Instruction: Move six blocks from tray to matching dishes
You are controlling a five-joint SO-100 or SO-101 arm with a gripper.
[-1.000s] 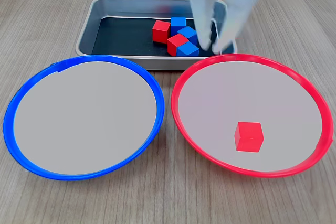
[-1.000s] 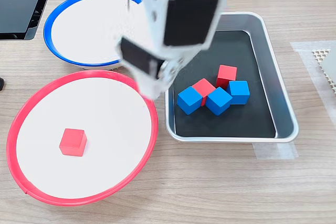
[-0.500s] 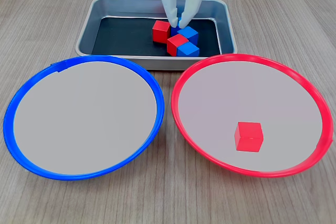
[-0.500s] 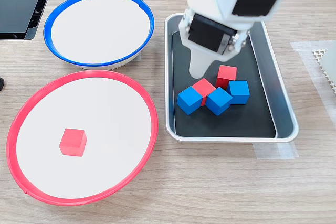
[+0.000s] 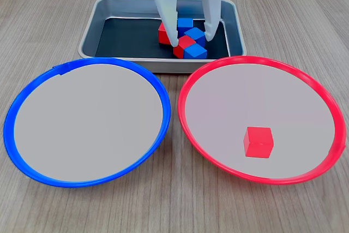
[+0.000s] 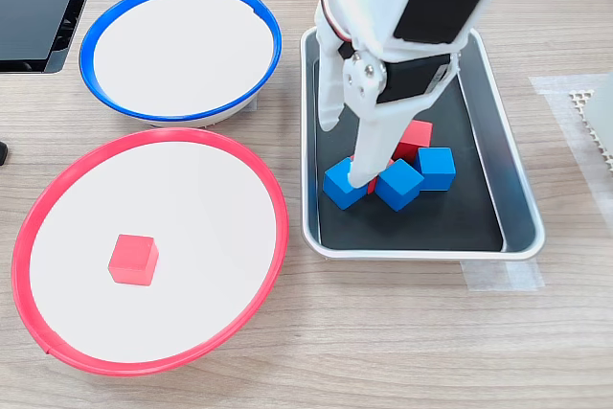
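The silver tray [image 5: 89, 41] [image 6: 518, 210] holds a cluster of five blocks. Two are red blocks [image 5: 163, 33] [image 6: 416, 135] and three are blue blocks [image 5: 195, 52] [image 6: 343, 185]. My white gripper [image 5: 191, 39] [image 6: 347, 152] reaches down into the tray, open, its fingers straddling the middle red block [image 5: 184, 44], which the arm mostly hides in the second exterior view. One red block [image 5: 258, 142] [image 6: 132, 259] lies in the red-rimmed dish [image 5: 186, 119] [image 6: 276, 237]. No block lies in the blue-rimmed dish [image 5: 163, 129] [image 6: 96, 35].
Both dishes sit side by side in front of the tray on a wooden table. A white mesh pad [image 6: 596, 112] lies at the second exterior view's right edge, and dark flat objects [image 6: 38, 7] sit at its top left.
The gripper swung from over the red dish's rim into the tray, dropped lower and spread its fingers around the block cluster. No block has moved.
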